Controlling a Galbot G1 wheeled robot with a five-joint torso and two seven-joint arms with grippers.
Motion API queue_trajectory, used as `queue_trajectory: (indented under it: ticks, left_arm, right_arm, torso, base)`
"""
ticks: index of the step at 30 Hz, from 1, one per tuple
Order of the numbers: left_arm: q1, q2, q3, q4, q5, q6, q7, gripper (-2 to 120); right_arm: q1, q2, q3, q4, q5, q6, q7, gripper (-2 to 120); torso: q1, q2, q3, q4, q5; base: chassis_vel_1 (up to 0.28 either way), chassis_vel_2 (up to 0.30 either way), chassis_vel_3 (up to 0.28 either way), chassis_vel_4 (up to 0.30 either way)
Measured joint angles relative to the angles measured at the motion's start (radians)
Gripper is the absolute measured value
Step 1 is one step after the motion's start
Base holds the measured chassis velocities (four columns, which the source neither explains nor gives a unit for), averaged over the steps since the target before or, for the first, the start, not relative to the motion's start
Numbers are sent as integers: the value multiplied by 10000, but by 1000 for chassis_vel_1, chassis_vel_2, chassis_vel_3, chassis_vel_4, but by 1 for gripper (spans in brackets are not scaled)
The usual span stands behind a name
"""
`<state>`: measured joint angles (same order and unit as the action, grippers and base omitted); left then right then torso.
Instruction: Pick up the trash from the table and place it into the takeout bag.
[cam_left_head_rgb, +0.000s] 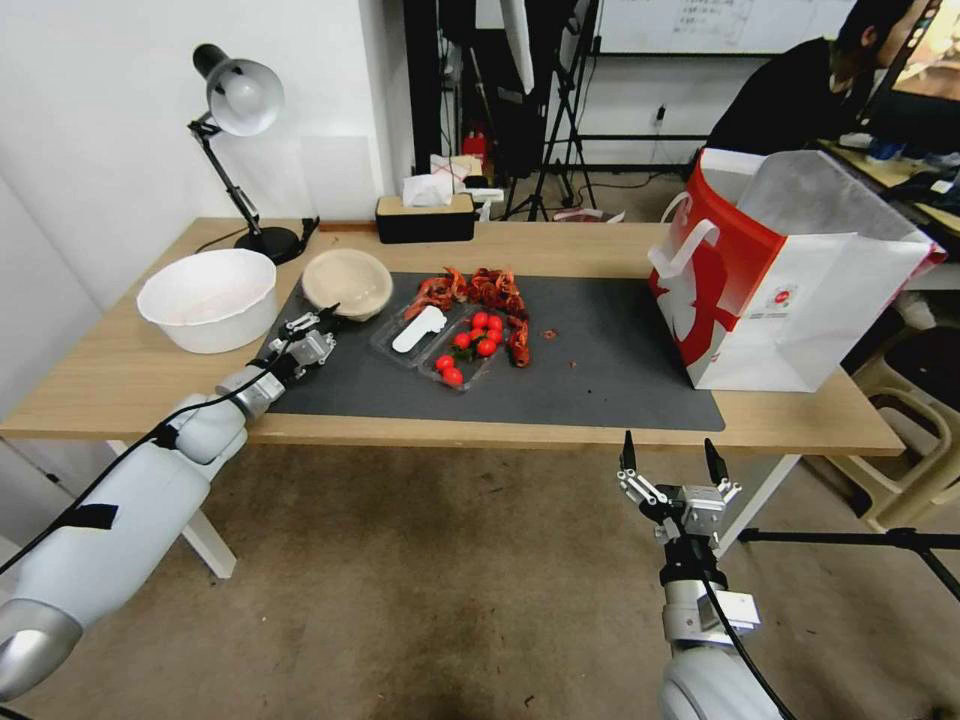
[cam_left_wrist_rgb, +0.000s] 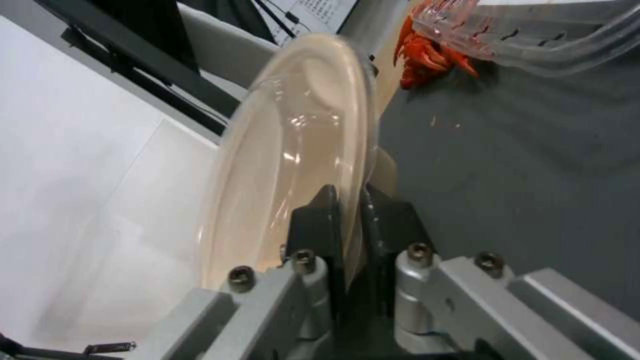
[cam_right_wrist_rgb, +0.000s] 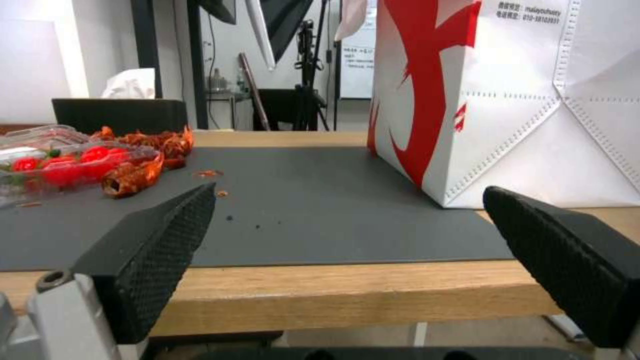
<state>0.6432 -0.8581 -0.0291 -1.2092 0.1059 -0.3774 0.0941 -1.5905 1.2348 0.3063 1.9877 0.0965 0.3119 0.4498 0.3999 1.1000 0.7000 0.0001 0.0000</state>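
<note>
The left gripper (cam_left_head_rgb: 322, 325) pinches the beige paper bowl's (cam_left_head_rgb: 347, 281) rim near the tabletop's (cam_left_head_rgb: 600, 245) left end; next, carry it to the takeout bag (cam_left_head_rgb: 800, 310). The right gripper (cam_left_head_rgb: 670, 462) waits off the front edge, jaws spread.

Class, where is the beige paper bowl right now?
In the head view, the beige paper bowl sits at the mat's far-left corner, beside the white bowl, its rim pinched by the left gripper.

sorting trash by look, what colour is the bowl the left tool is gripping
Beige; the bowl shows best in the head view, its rim pinched by the left tool.
</note>
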Motion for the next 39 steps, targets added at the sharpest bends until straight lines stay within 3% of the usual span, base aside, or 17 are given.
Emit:
queue_trajectory:
  ticks: [6, 26, 35, 39]
  left_arm:
    - [-12, -59, -33, 64, 81, -73, -1, 0]
    - [-247, -163, -29, -78, 176, -314, 0, 0]
    - [-902, -134, 492, -884, -259, -305, -32, 0]
    - [-1901, -166, 1424, -1442, -1138, -88, -33, 0]
  right_arm:
    - [-3, 3, -1, 0, -8, 4, -3, 100]
    - [-2, 13, -6, 0, -23, 6, -8, 100]
    - [-30, 26, 58, 21, -33, 10, 0, 100]
    - [-22, 29, 72, 22, -33, 10, 5, 100]
  torso:
    - [0, 0, 0, 0, 0]
    - [0, 0, 0, -1, -1]
    - [0, 0, 1, 1, 0]
    - [1, -1, 1, -2, 1]
  base:
    - [0, 0, 0, 0]
    - [0, 0, 0, 0]
    - [0, 0, 0, 0]
    - [0, 0, 0, 0]
